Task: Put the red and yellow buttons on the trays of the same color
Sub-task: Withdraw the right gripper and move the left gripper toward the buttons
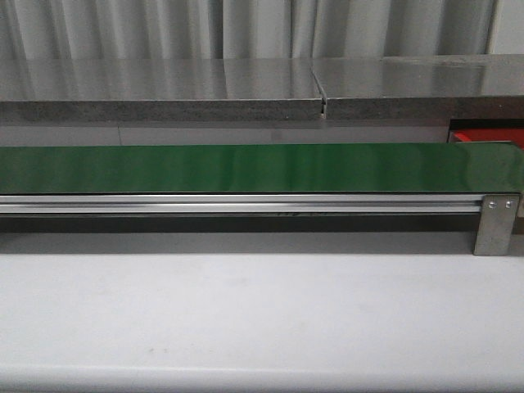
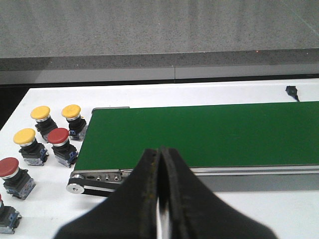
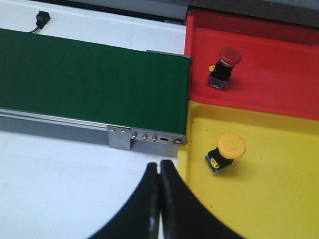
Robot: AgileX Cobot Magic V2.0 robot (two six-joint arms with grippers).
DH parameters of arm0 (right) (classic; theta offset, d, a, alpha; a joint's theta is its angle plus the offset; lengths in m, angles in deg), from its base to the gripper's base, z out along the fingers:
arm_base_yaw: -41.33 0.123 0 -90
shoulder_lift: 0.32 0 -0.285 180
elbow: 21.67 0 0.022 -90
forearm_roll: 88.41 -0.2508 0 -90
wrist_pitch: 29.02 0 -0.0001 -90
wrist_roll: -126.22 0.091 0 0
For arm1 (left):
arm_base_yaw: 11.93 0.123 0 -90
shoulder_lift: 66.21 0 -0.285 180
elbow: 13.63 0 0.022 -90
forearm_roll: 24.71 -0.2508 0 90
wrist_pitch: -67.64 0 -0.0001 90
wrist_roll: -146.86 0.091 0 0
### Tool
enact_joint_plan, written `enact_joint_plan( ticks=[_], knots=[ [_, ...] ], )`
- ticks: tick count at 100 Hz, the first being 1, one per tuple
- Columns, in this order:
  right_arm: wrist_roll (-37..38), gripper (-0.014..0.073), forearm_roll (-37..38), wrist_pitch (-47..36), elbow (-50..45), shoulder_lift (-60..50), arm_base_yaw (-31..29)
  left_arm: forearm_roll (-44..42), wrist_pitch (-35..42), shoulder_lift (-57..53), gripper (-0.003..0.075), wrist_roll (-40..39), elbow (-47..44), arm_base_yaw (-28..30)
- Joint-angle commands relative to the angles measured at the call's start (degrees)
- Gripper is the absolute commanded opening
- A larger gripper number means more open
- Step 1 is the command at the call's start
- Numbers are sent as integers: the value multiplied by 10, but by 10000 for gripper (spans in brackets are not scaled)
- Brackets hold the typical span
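In the left wrist view, loose buttons stand on the white table beside the end of the green belt (image 2: pixel 199 134): three yellow ones (image 2: pixel 40 113) (image 2: pixel 71 111) (image 2: pixel 24 136) and three red ones (image 2: pixel 58 135) (image 2: pixel 9 167). My left gripper (image 2: pixel 160 152) is shut and empty, in front of the belt. In the right wrist view, a red tray (image 3: pixel 279 74) holds one red button (image 3: pixel 229 57), and a yellow tray (image 3: pixel 279 199) holds one yellow button (image 3: pixel 231 146). My right gripper (image 3: pixel 159 167) is shut and empty over the white table, next to the yellow tray's edge.
The belt (image 1: pixel 246 168) runs across the front view on a metal rail (image 1: pixel 246 205), with a corner of the red tray (image 1: pixel 487 135) behind its right end. A grey counter (image 1: pixel 164 90) stands behind. A black plug (image 2: pixel 292 91) lies beyond the belt. Neither arm shows in the front view.
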Motion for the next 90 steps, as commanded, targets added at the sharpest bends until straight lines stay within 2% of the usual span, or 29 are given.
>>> enact_joint_plan(
  ticks=[1, 10, 17, 24, 34, 39, 44, 56, 66, 80, 90],
  knots=[
    [-6, -118, -4, -39, 14, -2, 1, 6, 36, 6, -20, 0, 14, -4],
    [-6, -118, -4, -39, 14, -2, 1, 6, 34, 6, 0, 0, 14, -4],
    [-6, -118, -4, -39, 14, -2, 1, 6, 30, 6, 80, 0, 14, -4],
    [-6, -118, -4, -39, 14, -2, 1, 6, 28, 6, 221, 0, 14, -4],
    [-6, -118, -4, -39, 14, -2, 1, 6, 26, 6, 493, 0, 14, -4],
    [-6, -118, -4, -39, 14, -2, 1, 6, 26, 6, 589, 0, 14, -4],
    [-6, -118, -4, -39, 14, -2, 1, 6, 26, 6, 645, 0, 14, -4],
    [-6, -118, -4, -39, 14, -2, 1, 6, 26, 6, 660, -7, 14, -4],
    [-6, -118, -4, -39, 14, -2, 1, -14, 16, 26, 660, -58, 23, 8],
    [-6, -118, -4, -39, 14, -2, 1, -70, -16, 105, 660, -129, 82, 40],
    [-6, -118, -4, -39, 14, -2, 1, -76, -19, 182, 660, -144, 140, 68]
  ],
)
